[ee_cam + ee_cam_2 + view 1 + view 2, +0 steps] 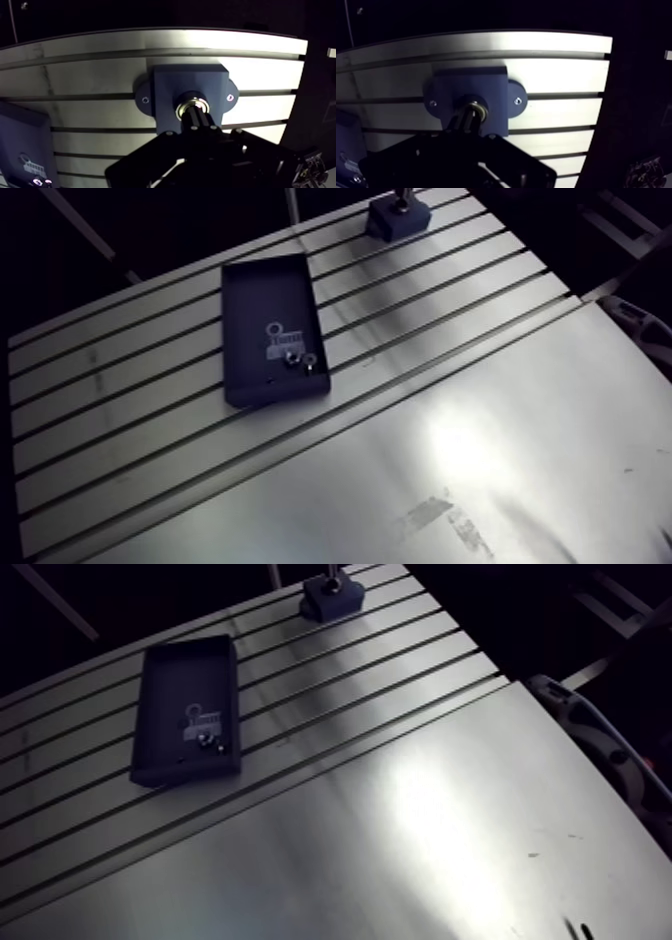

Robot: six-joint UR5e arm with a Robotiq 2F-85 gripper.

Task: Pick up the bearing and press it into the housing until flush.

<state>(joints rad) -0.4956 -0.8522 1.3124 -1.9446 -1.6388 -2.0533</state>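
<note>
Slotted aluminium made up the tabletop [480,438], bright against a dim room. Near its far edge sat the housing [170,85], a dark blue block with a screwed ear on either side. My pincer [197,116] stood straight down on the middle of it.

The bearing [196,104] was in the housing's bore, its shiny ring showing right under the pincer's end. So I judged the pick-up and the carry done and the seating begun. Whether the pincer was apart, together or clamped on the ring I could not tell, because it was all dark there.

What was left, as I read it, was the pressing itself. I could not see whether the ring sat level with the block's top face, since the pincer hid its near half. After that I would only have to let go and lift clear.

A dark tray [262,308] lay well apart from the housing, nearer the tabletop's middle. It held a few small metal parts [300,363] at its near end, too small for me to name.
</note>
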